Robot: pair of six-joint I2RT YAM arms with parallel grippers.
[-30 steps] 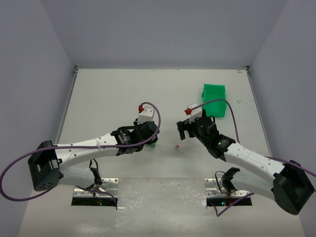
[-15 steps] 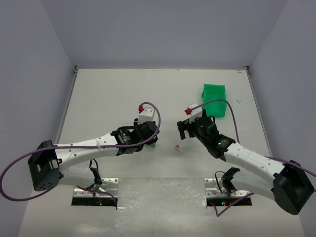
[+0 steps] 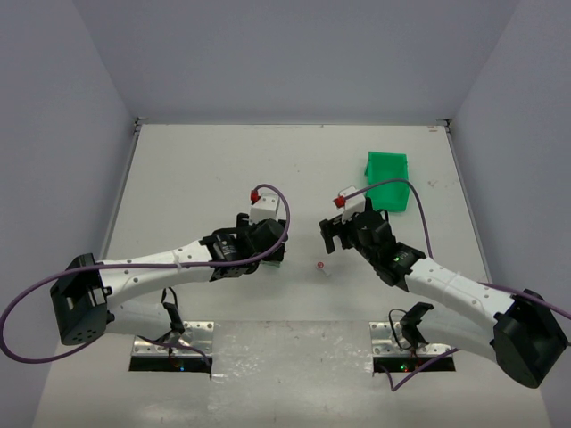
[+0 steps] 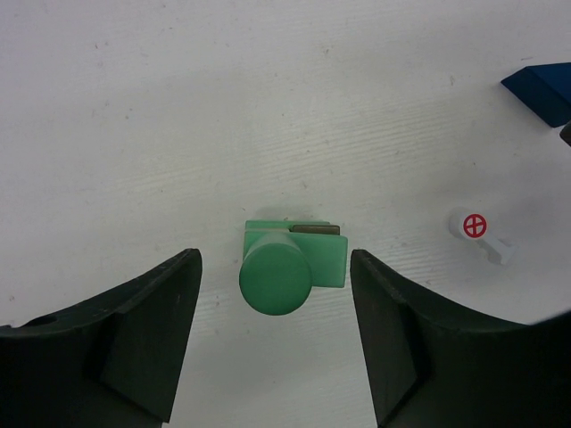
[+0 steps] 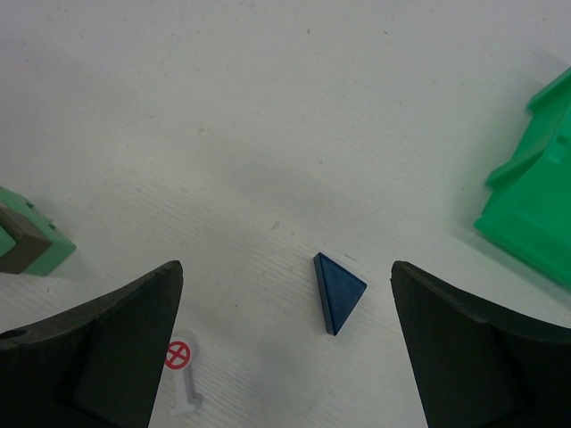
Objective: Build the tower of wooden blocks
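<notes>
Squarely beneath the empty, wide-open left gripper [image 4: 272, 267] stands the green tower [image 4: 290, 263]. The right gripper [image 5: 285, 267], likewise agape and empty, overhangs the blue wedge [image 5: 337, 290].

Green wooden stack [image 4: 290, 263] between spread black fingers [image 4: 147, 321]
A green cylinder [image 4: 275, 285] tops a green square block [image 4: 328, 260], touching neither finger, on the white surface [image 4: 223, 107]. A dark blue wooden wedge [image 4: 542, 89] lies at the upper right edge; a white red-crossed tag [image 4: 475, 226] sits nearer.
</notes>
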